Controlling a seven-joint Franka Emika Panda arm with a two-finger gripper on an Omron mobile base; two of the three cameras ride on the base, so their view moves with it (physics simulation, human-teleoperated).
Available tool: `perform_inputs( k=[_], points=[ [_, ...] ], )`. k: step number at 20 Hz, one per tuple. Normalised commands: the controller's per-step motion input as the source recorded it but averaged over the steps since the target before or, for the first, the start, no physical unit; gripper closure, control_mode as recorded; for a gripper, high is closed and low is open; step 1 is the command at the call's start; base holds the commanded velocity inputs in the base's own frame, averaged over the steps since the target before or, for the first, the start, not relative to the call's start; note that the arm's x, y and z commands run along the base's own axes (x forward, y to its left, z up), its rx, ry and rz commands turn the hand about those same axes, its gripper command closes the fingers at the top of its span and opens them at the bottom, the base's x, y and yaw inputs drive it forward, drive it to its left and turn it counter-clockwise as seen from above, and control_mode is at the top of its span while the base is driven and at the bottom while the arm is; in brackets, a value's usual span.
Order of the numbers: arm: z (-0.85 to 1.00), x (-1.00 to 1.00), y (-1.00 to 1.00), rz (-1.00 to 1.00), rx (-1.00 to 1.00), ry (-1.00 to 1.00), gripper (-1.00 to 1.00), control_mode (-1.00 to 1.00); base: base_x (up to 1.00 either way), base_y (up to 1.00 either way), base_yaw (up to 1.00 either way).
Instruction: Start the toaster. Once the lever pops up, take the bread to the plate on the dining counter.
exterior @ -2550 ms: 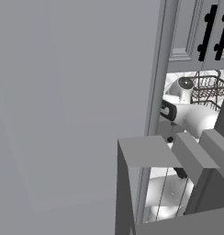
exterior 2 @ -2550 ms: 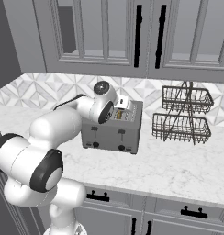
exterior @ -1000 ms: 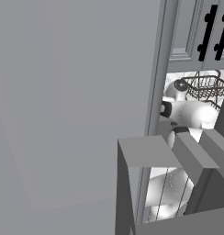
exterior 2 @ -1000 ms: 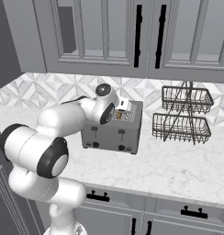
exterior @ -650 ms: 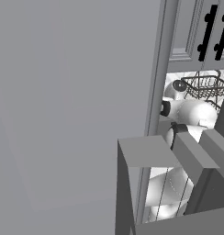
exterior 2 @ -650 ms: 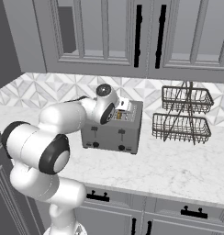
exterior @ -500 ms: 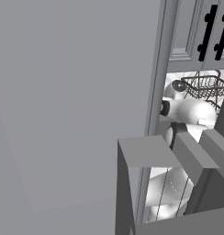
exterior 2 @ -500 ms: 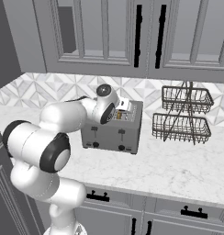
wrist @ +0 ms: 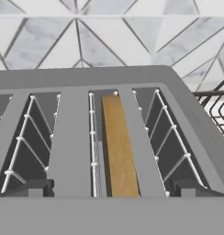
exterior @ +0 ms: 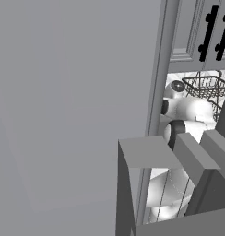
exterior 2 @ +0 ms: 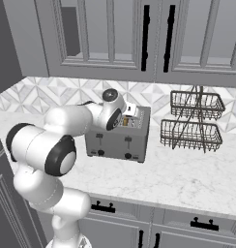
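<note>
Edge-up, tan-brown squarish bread slice (wrist: pixel 118 147) in grey metal toaster (exterior 2: pixel 121 133) slot, long axis 6 to 12 o'clock, claw (wrist: pixel 112 186) spread wide above it.

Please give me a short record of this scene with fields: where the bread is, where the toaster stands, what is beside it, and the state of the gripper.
bread: tan slice standing on edge in a slot of the toaster
toaster: grey, four slots, on the marble counter against the tiled wall
beside toaster: two-tier wire basket, on the right in the right base view
gripper: open, above the toaster top; holds nothing
cabinets: grey doors with black handles above
</note>
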Motion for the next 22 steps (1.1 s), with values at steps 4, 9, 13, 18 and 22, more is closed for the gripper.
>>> perform_inputs(
  k=[4,9,13,18,22],
  points=[
    [-0.11,0.14,0.00,0.00,0.00,0.00,-1.00,-1.00,0.00,0.00,0.00],
    [-0.11,0.17,0.00,0.00,0.00,0.00,-1.00,-1.00,0.00,0.00,0.00],
    [-0.01,0.04,-0.03,0.00,0.00,0.00,1.00,-1.00,0.00,0.00,0.00],
    [0.00,0.00,-0.17,0.00,0.00,0.00,1.00,-1.00,0.00,0.00,0.00],
    [0.00,0.00,-0.19,0.00,0.02,0.00,1.00,-1.00,0.00,0.00,0.00]
  ],
)
